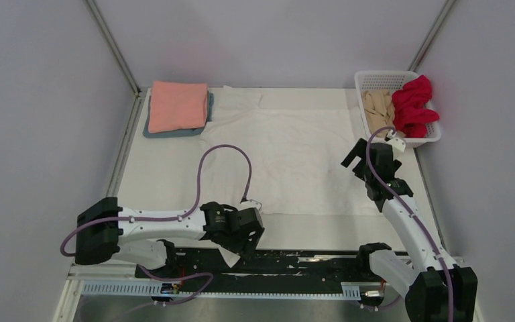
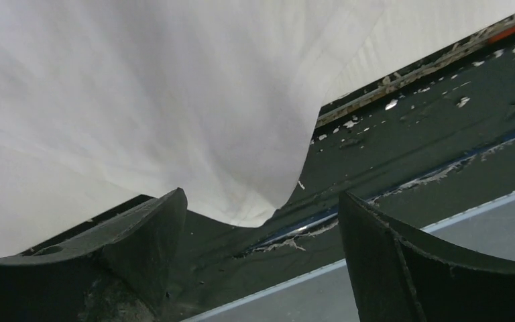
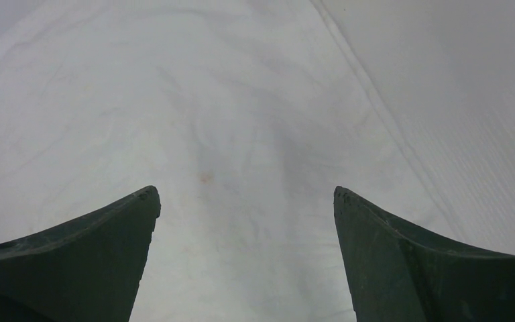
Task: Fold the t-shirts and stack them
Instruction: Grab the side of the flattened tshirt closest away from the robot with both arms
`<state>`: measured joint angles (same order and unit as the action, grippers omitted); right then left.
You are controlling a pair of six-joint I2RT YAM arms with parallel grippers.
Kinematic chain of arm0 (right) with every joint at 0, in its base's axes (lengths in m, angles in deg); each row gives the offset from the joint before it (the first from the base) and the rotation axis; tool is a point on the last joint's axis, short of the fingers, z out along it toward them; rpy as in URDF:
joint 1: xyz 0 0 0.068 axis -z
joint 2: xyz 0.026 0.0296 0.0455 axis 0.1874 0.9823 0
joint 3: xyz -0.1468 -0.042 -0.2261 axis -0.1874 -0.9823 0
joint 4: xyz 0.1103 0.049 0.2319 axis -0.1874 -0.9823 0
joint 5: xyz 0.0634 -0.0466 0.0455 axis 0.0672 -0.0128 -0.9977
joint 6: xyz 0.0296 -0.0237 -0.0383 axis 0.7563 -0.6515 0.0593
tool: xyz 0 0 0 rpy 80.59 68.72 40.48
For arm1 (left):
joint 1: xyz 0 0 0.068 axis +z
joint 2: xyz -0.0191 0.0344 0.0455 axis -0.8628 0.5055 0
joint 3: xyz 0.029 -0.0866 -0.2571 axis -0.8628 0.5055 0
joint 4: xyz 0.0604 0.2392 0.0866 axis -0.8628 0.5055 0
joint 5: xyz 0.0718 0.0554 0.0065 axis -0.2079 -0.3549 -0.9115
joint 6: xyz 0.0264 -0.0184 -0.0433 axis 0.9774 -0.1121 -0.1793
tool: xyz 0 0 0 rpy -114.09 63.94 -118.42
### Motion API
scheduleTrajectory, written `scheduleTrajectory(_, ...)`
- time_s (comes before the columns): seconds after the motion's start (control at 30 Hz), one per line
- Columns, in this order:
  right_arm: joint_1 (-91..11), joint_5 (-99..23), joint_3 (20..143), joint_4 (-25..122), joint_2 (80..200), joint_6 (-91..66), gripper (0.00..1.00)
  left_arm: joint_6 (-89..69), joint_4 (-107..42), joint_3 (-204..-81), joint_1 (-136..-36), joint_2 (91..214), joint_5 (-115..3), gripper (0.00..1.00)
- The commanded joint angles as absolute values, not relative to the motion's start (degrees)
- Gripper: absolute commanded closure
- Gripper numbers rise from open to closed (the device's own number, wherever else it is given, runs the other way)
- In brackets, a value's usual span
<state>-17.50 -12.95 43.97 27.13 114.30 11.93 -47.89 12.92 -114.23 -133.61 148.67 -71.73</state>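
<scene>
White tabletop [image 1: 167, 181] is carrying the white tee [image 1: 295, 161] flat at its middle, a corner drooping over the near edge. The left end effector [image 1: 247, 245] and right end effector [image 1: 354, 155] are gaping wide, empty. The left should be biting deep onto that corner.

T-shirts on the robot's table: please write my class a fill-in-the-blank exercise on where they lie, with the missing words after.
1. The salmon pink t-shirt lies folded ____ the grey-blue t-shirt.
2. The white basket holds ____ t-shirts: the red t-shirt and the beige t-shirt.
3. The white t-shirt lies spread out, not yet ____.
4. The left gripper and the right gripper are both ____.
Missing words: on top of; two; folded; open.
</scene>
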Motion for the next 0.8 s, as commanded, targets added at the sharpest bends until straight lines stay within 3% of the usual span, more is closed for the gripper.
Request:
scheduleTrajectory(0.0,-16.78,-11.05,42.95,28.99,112.31,13.97,0.00,-54.97,9.07,-113.33,-137.21,153.84,-69.03,0.11)
scheduleTrajectory(0.17,-15.49,-11.51,40.82,28.60,110.29,15.44,0.00,-60.45,15.37,-115.23,-137.86,158.80,-76.11,0.21)
scheduleTrajectory(0.3,-13.64,-12.11,39.12,25.14,108.31,17.85,0.00,-61.87,16.88,-117.79,-137.86,162.27,-80.24,0.35)
scheduleTrajectory(0.47,-9.24,-14.89,35.94,21.31,103.96,22.13,0.00,-64.98,20.71,-117.47,-137.85,161.07,-84.02,0.78)
scheduleTrajectory(0.5,-8.54,-15.76,35.56,20.11,102.88,22.36,0.00,-65.21,21.10,-116.93,-137.85,160.36,-84.41,0.91)
scheduleTrajectory(0.53,-8.09,-16.12,35.36,18.49,101.91,22.73,0.00,-65.15,21.17,-116.68,-137.86,159.00,-85.04,0.96)
scheduleTrajectory(0.57,-7.66,-16.26,35.01,16.26,100.85,22.99,0.00,-64.57,21.14,-116.31,-137.86,158.31,-85.23,1.00)
scheduleTrajectory(0.77,-6.76,-15.62,32.99,7.64,94.16,32.88,0.00,-58.72,20.00,-117.02,-137.71,155.62,-87.57,1.00)
